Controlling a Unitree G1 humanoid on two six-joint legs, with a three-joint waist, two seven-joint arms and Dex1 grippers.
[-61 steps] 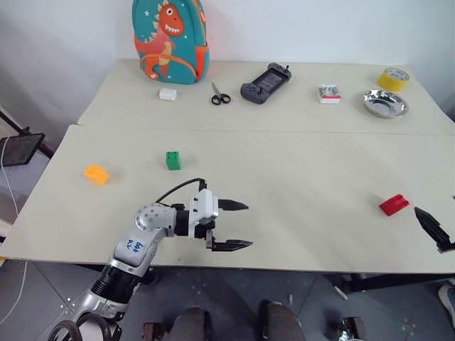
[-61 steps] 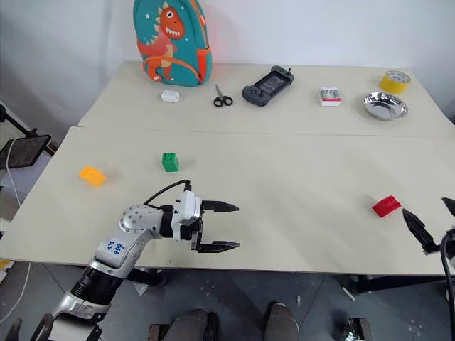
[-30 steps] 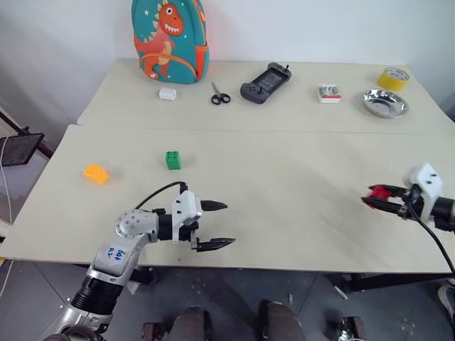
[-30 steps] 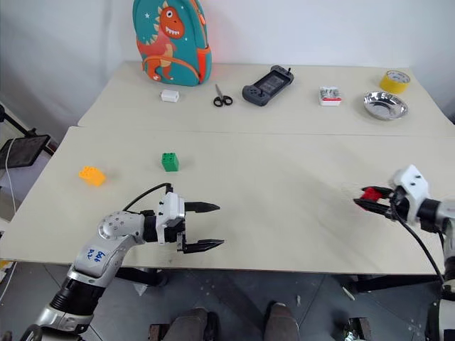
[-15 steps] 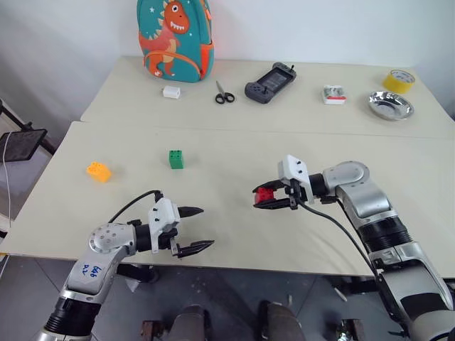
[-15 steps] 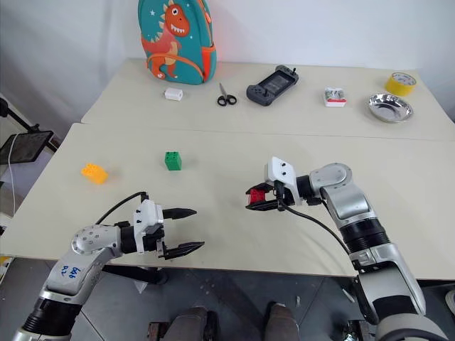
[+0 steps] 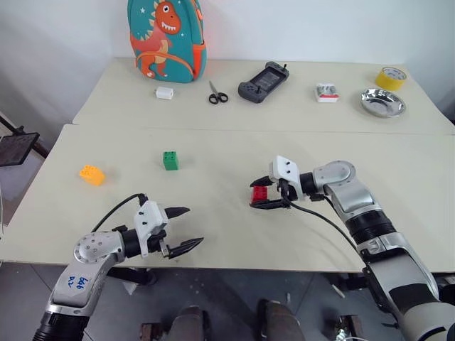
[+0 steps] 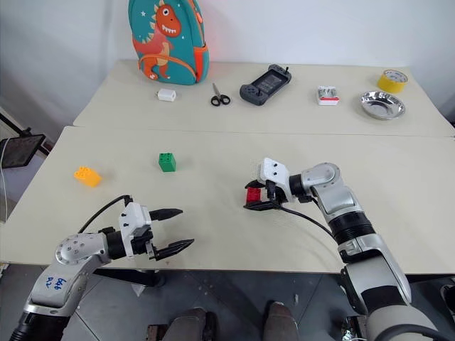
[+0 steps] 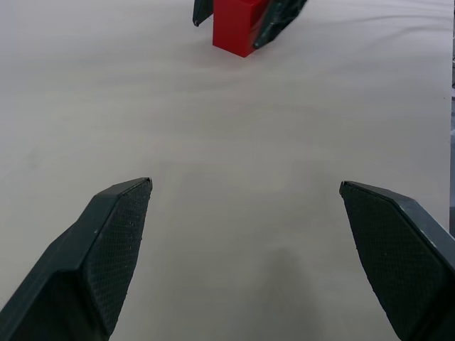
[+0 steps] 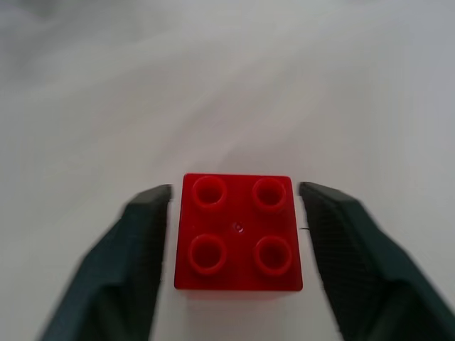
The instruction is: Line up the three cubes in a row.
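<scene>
On the near cream-coloured table (image 7: 398, 234), the small red studded plastic brick (image 7: 260, 192) sits studs-up on the tabletop near the middle, between the two black fingers of the right gripper (image 7: 261, 193). In the right wrist view a thin gap shows on each side of the red brick (image 10: 238, 232), so the fingers (image 10: 135, 249) stand slightly apart from it rather than clamped. The small green studded plastic brick (image 7: 170, 160) rests on the same table, farther back and to the left of the red one, well apart from it. The small orange-yellow studded plastic brick (image 7: 92, 174) lies near the table's left edge, left of the green one. The left gripper (image 7: 183, 227) hovers over the near left part of the table with its fingers spread wide and nothing between them; its wrist view looks across bare tabletop toward the red brick (image 9: 239, 25). On the far table (image 7: 298, 117) along the wall stand a teal backpack with an orange dinosaur (image 7: 166, 39), a small white block (image 7: 165, 92), black-handled scissors (image 7: 217, 95), a dark handheld game console (image 7: 262, 78), a small red-and-white box (image 7: 327, 92), a shiny metal bowl (image 7: 382, 103) and a roll of yellow tape (image 7: 392, 78).
</scene>
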